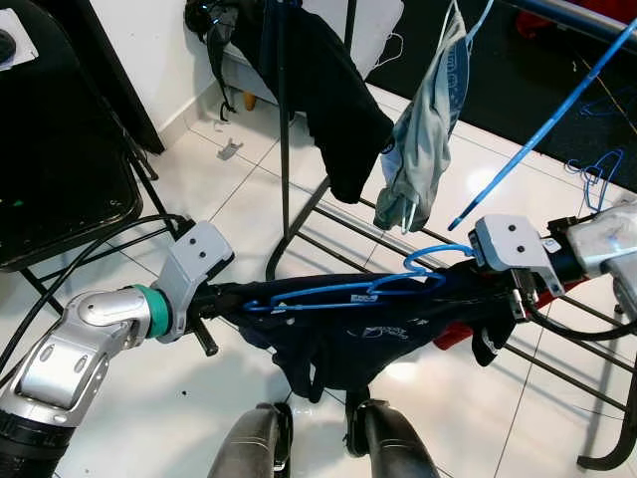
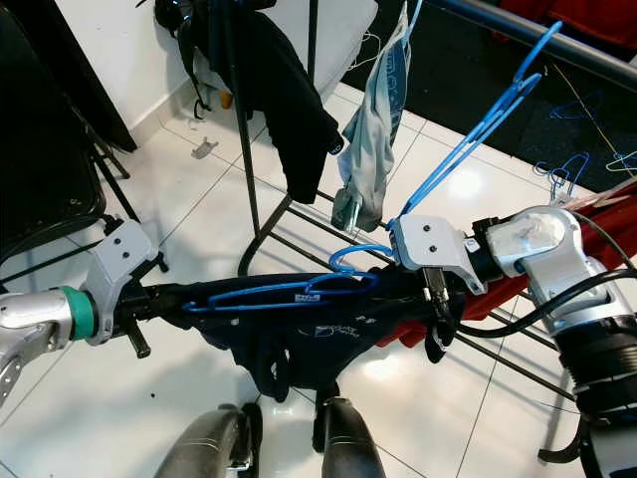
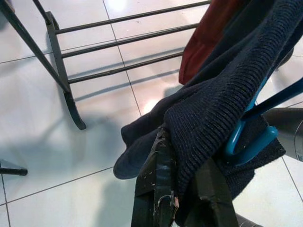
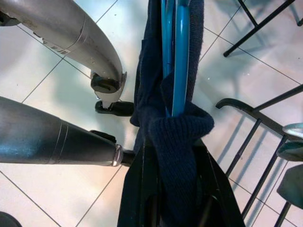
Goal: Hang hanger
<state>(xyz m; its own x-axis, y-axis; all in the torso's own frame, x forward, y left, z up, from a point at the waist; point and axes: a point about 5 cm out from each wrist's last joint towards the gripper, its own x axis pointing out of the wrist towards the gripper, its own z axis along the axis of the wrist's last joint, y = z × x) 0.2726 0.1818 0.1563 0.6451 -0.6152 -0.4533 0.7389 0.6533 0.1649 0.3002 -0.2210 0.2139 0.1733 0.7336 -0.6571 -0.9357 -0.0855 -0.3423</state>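
A blue wire hanger (image 1: 338,291) carries a dark blue knitted garment (image 1: 348,344), stretched level between my two grippers above the floor. My left gripper (image 1: 231,297) is shut on the garment's left end, with knit bunched between its fingers (image 3: 156,189). My right gripper (image 1: 470,289) is shut on the right end, where knit runs between its fingers and the hanger's blue wire (image 4: 180,56) shows just ahead of them. The hanger's hook (image 1: 430,254) curls up beside the right wrist bracket. The black clothes rack (image 1: 284,149) stands just beyond, its top rail (image 2: 537,35) at the upper right.
A black garment (image 1: 328,90) and a grey-green one (image 1: 423,129) hang on the rack. Another blue hanger (image 1: 537,129) slants against it. Low rack bars (image 1: 348,214) cross the white tiles ahead. A black chair (image 1: 60,149) is at left, red cloth (image 2: 607,229) at right, my legs (image 1: 259,443) below.
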